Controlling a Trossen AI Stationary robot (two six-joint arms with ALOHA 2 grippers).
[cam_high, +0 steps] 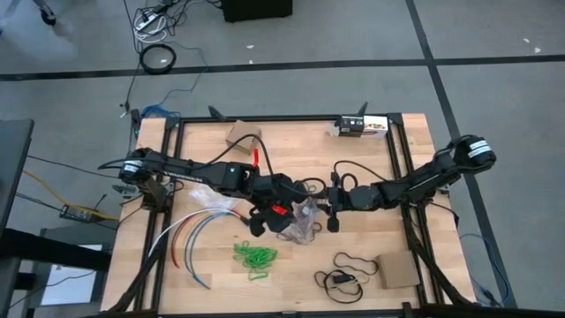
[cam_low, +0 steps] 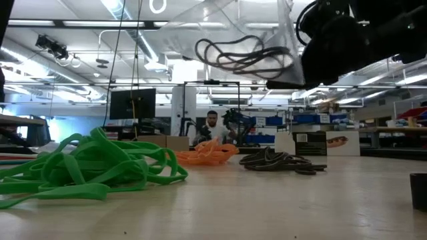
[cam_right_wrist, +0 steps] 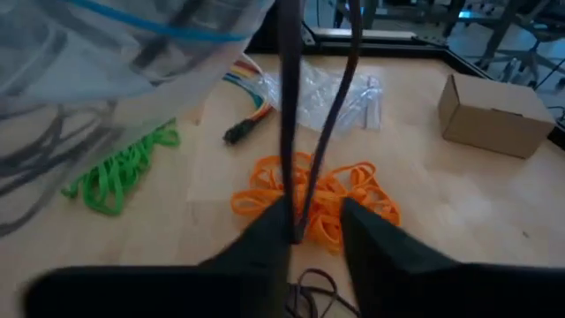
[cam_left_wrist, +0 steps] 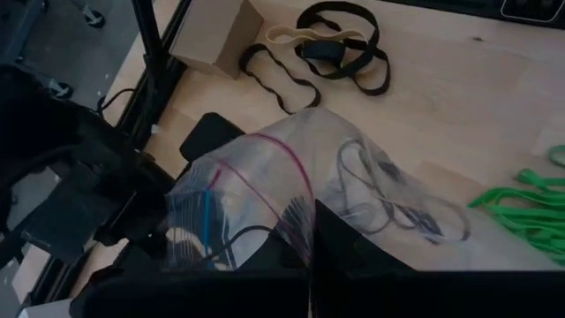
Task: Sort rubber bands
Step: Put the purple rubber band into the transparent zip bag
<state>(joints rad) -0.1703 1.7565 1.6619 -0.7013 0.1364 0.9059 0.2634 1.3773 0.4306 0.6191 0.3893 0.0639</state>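
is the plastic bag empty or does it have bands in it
Not empty: dark bands show through the clear bag, which the left gripper holds above the table.

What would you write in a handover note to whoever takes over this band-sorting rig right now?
Left gripper: shut on the clear bag, held above the table centre.
Right gripper: by the bag, a dark band stretched up from it.
Done: a few dark bands are in the bag.
Left: green heap, orange heap and dark heap lie loose on the table.
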